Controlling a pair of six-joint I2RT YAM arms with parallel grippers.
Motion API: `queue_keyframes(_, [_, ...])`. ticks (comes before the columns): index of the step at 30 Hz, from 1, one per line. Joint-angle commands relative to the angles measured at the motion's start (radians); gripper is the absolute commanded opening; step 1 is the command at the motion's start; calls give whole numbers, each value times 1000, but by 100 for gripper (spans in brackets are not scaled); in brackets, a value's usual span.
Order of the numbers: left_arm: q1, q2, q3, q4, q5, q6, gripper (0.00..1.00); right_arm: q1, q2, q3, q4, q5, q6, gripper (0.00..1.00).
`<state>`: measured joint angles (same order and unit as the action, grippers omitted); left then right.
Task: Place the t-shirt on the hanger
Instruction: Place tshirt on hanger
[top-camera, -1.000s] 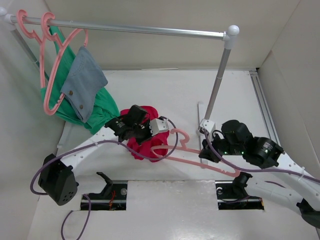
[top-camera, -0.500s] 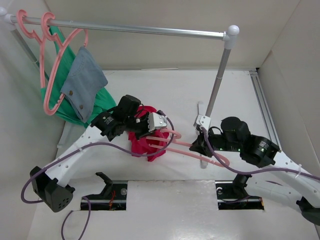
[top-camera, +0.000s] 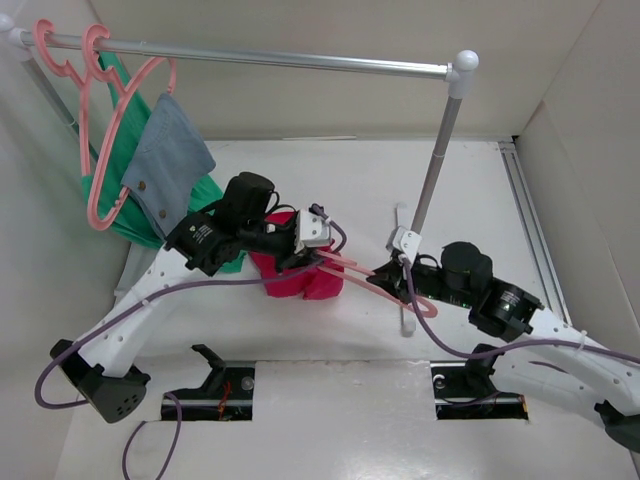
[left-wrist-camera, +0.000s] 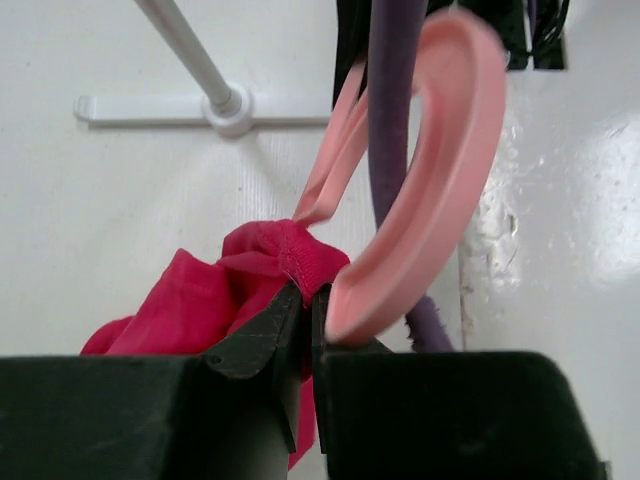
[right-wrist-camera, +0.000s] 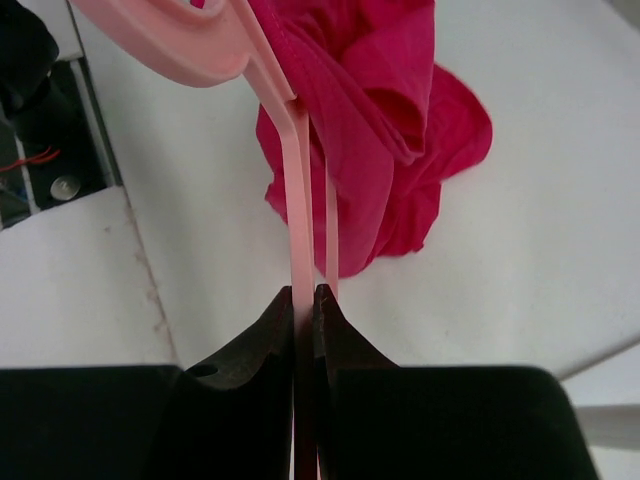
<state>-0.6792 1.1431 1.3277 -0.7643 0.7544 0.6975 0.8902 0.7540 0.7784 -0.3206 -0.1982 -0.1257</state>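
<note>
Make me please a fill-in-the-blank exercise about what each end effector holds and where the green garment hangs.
1. The left end effector is shut on the red ____.
2. The right end effector is shut on the pink ____.
3. In the top view, the green garment hangs at the ____ end of the rail.
Missing words: t-shirt; hanger; left.

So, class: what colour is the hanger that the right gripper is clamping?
Plain salmon pink. The hanger shows best in the right wrist view.
</note>
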Motion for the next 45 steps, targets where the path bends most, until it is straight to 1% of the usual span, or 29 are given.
queue_keyframes(1, [-25, -9, 59, 95, 132, -114, 0, -5, 45, -48, 204, 88, -31, 0])
queue_keyframes(2, [-25, 3, 59, 108, 119, -115, 0, -5, 54, -48, 216, 73, -57, 0])
queue_keyframes(5, [-25, 3, 48, 108, 5, -104, 0, -5, 54, -71, 226, 26, -80, 0])
queue_keyframes(6, [-25, 3, 39, 108, -68, -92, 27, -5, 39, -80, 226, 26, -80, 0])
queue_keyframes(7, [-25, -9, 27, 108, -96, -79, 35, -5, 24, -91, 226, 26, -80, 0])
queue_keyframes(9, [3, -39, 27, 108, -115, -52, 46, -5, -36, -132, 226, 26, -80, 0])
queue_keyframes(10, [13, -51, 15, 99, -124, -21, 55, -5, -56, -146, 226, 42, -69, 0])
queue_keyframes(13, [23, -123, -13, 99, -151, 39, 66, -5, -114, -195, 245, 56, -60, 0])
queue_keyframes(16, [23, -146, -59, 99, -194, 68, 68, -5, -125, -195, 245, 56, -60, 0])
queue_keyframes(18, [23, -146, -85, 86, -263, 102, 68, -5, -125, -195, 245, 40, -60, 0])
queue_keyframes(19, [23, -134, -99, 86, -301, 111, 68, -5, -114, -195, 245, 40, -60, 0])
queue_keyframes(20, [23, -134, -120, 95, -388, 111, 68, -5, -114, -195, 245, 30, -51, 0])
queue_keyframes(22, [35, -108, -130, 111, -463, 111, 68, -5, -105, -195, 245, 42, -51, 0])
queue_keyframes(26, [145, -108, -172, 146, -487, 111, 68, -5, -105, -177, 227, 83, -32, 0])
queue_keyframes(28, [155, -108, -206, 146, -487, 111, 68, -5, -96, -177, 227, 92, -23, 0])
queue_keyframes(30, [164, -95, -260, 146, -487, 111, 65, -5, -96, -168, 227, 92, -23, 0])
queue_keyframes(31, [164, -95, -272, 157, -460, 111, 64, -5, -96, -168, 227, 83, -23, 0])
queue_keyframes(32, [164, -95, -284, 157, -460, 111, 64, -5, -87, -168, 227, 83, -23, 0])
queue_keyframes(35, [164, -95, -295, 171, -463, 48, 64, -5, -87, -146, 186, 109, -14, 0])
queue_keyframes(37, [193, -106, -309, 171, -463, -1, 65, -5, -87, -137, 166, 118, -14, 0])
queue_keyframes(38, [210, -117, -320, 189, -463, -33, 67, -5, -96, -137, 154, 143, -5, 0])
queue_keyframes(39, [227, -134, -335, 204, -474, -68, 73, -5, -96, -137, 153, 143, -5, 0])
queue_keyframes(40, [259, -146, -382, 262, -510, -160, 75, -5, -105, -137, 153, 167, 17, 0])
queue_keyframes(42, [286, -173, -438, 310, -521, -246, 75, -5, -105, -137, 153, 178, 29, 0])
queue_keyframes(44, [296, -207, -501, 338, -480, -308, 76, -5, -105, -137, 153, 178, 29, 0])
queue_keyframes(45, [296, -207, -515, 347, -413, -308, 76, -5, -105, -137, 153, 178, 29, 0])
